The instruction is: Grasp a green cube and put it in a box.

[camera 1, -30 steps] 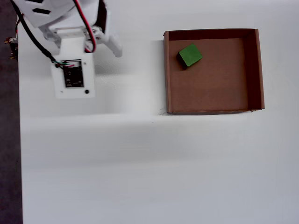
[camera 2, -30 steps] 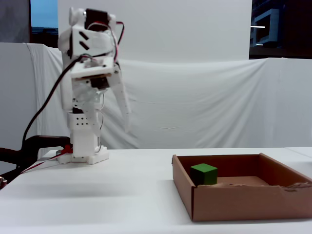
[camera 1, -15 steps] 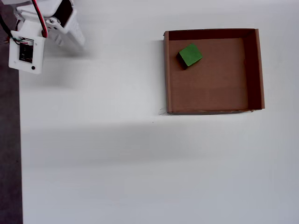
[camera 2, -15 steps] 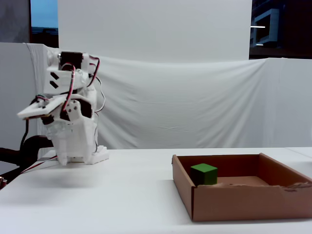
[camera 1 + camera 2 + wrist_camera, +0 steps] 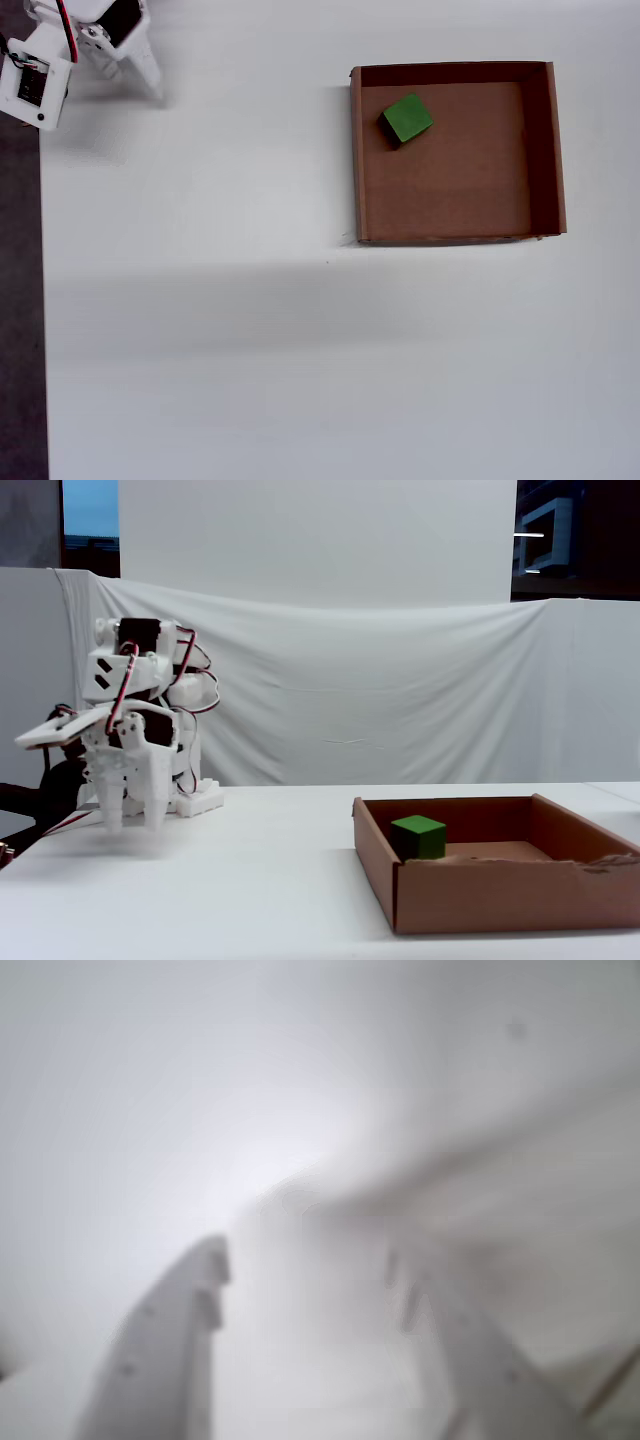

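You had one green cube and it lay on the floor of the one box, in the corner that the overhead view showed at upper left, close to the walls there; the box sat on the white counter, well apart from the arm. Your single pincer hung fingers-down above the counter at the left of the fixed view; the blurred wrist view showed its two fingers spread apart with nothing between them.
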{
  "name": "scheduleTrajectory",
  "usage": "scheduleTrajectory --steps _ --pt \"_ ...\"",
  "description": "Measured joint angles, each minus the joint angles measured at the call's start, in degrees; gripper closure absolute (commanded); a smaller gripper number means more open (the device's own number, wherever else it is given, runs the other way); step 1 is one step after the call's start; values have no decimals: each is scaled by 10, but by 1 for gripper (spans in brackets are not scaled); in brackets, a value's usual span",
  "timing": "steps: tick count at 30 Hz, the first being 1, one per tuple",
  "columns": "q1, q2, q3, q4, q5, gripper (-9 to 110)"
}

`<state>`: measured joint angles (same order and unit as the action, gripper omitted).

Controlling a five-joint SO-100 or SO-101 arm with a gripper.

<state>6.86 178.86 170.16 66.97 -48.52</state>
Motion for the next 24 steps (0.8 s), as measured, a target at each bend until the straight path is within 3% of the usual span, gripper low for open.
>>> scheduleTrajectory --steps 24 --pt "19 33 4 31 2 80"
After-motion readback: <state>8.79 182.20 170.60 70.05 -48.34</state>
